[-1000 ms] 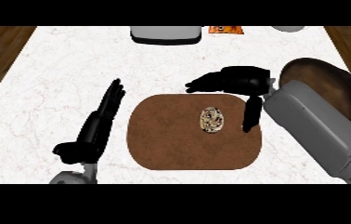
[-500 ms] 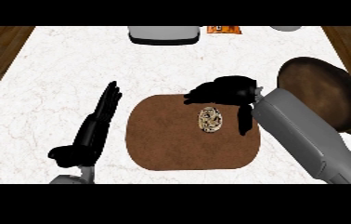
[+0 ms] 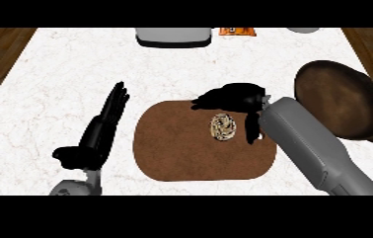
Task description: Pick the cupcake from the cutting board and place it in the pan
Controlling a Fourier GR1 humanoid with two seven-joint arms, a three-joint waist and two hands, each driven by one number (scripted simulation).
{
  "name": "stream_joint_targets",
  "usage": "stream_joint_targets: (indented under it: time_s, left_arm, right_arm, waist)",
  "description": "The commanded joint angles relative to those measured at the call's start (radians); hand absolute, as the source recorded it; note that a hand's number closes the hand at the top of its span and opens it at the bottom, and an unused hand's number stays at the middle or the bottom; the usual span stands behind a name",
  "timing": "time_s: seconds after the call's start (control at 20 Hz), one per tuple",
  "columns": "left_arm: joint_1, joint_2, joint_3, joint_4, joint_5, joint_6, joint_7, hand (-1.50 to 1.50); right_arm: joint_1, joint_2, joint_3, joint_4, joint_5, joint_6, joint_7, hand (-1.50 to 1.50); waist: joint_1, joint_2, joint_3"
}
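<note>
The right hand (image 3: 232, 98) arches over the cupcake (image 3: 223, 127) on the board (image 3: 175, 148), fingers curled but gripping nothing, apparently framing a grasp, while the left hand (image 3: 100, 131) rests open on the bench.

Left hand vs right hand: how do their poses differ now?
The left hand lies on the counter with straight fingers, off the board's left edge; the right hand has curled fingers, above the board's far edge. The left is away from the cupcake; the right is beside it, thumb alongside. Both are black and hold nothing.
</note>
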Motion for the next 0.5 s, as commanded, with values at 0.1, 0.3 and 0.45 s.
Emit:
stream_joint_targets:
  time_s: [0.1, 0.3, 0.45]
  left_arm:
    - [0.046, -0.021, -0.022, -0.053, -0.035, 0.001, 0.003, 0.0]
    - [0.098, -0.031, -0.044, -0.118, -0.059, 0.009, 0.026, 0.0]
    - [-0.006, -0.028, 0.022, -0.025, -0.046, 0.003, 0.028, 0.0]
  right_arm:
    - [0.061, 0.089, -0.023, 0.049, 0.076, -0.046, -0.02, -1.5]
    - [0.004, 0.109, -0.064, 0.16, 0.133, -0.049, -0.057, -1.5]
    - [-0.041, 0.113, -0.085, 0.207, 0.168, -0.035, -0.055, -1.5]
  waist:
    - [-0.001, -0.001, 0.0]
    - [0.005, -0.001, 0.0]
    - [0.003, 0.001, 0.0]
